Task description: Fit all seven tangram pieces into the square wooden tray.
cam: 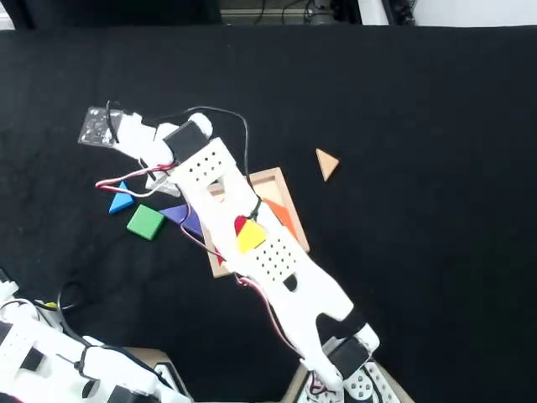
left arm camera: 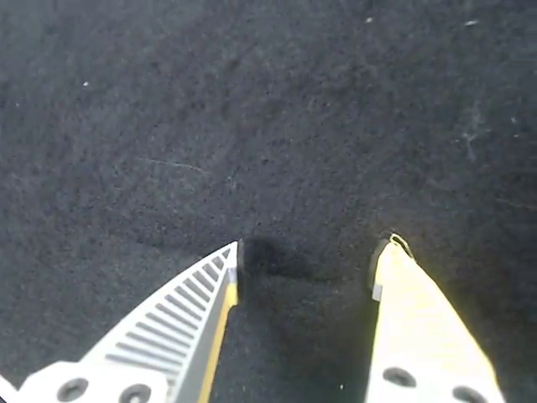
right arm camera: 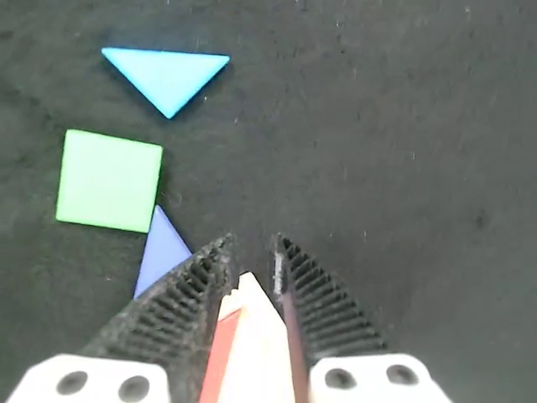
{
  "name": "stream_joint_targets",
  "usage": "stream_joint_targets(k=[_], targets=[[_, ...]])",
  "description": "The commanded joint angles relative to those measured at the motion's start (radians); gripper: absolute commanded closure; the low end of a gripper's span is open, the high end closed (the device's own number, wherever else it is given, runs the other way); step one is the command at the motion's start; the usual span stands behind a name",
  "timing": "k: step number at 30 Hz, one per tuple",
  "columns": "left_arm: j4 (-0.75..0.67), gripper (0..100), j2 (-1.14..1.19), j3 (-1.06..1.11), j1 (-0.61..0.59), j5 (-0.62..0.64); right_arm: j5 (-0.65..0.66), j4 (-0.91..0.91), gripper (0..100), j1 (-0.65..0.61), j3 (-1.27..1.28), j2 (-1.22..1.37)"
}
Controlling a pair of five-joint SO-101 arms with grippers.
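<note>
The square wooden tray lies near the middle of the black cloth-covered desk, crossed diagonally by the white right arm. A flat orange piece sits inside the tray. A yellow piece and a red piece show at the arm's elbow above it, and we cannot tell whether they are seated.

Four pieces lie outside the tray. A purple triangular piece is just beside the tray's edge and touches a corner of the green square piece. A light-blue triangular piece lies near these two. A pale wooden triangular piece lies well apart, on the tray's other side.

The right pincer hangs low beside the purple piece; we cannot tell whether it grips anything. The left pincer stands open and empty over bare cloth, away from every piece.

We judge three hazards:

- **Dragging a neighbour:** the purple piece touches the green one, so closing on it may drag the green one along.
- **Losing the grip:** the pieces are thin and lie flat on soft cloth, so a pinch may skid off an edge.
- **Disturbing the tray:** the arm spans the tray, so a swing back could nudge it or unseat what it holds. A piece brought in tilted may catch on the rim or ride over a neighbour.
</note>
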Motion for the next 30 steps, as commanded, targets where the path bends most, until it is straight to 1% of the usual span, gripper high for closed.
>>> stream_joint_targets(k=[1,3,9,10,13,15,17,21,23,25,27,29,30], targets=[[-0.002,73,-0.002,0.007,0.005,-0.012,-0.046,0.034,92.0,0.051,0.038,-0.036],[0.000,73,-0.002,0.007,0.001,-0.012,-0.049,0.034,92.3,0.057,0.076,-0.022],[0.005,73,-0.002,0.007,-0.087,-0.014,-0.052,0.034,92.5,0.031,0.136,-0.012],[0.005,73,-0.002,0.007,-0.101,-0.014,-0.068,0.034,93.0,0.028,0.143,-0.015],[0.002,73,-0.002,-0.008,-0.111,-0.008,-0.152,0.035,99.1,0.023,0.180,-0.035],[0.037,73,0.002,-0.067,-0.059,0.023,-0.193,0.035,98.2,0.026,0.251,-0.062],[0.143,73,0.009,-0.188,0.031,0.118,-0.206,0.035,98.7,0.026,0.340,-0.125],[0.396,73,0.009,-0.530,0.295,0.336,-0.239,0.035,98.7,0.028,0.561,-0.364],[0.496,73,0.009,-0.671,0.423,0.397,-0.239,0.034,98.7,0.038,0.717,-0.521],[0.595,73,0.003,-0.768,0.533,0.410,-0.235,0.029,98.7,0.058,0.883,-0.674],[0.672,73,-0.002,-0.785,0.599,0.407,-0.230,-0.018,98.7,0.081,1.058,-0.797],[0.695,73,-0.002,-0.725,0.596,0.367,-0.230,-0.132,98.7,0.098,1.234,-0.880],[0.694,73,-0.002,-0.676,0.565,0.339,-0.229,-0.198,98.7,0.101,1.314,-0.909]])
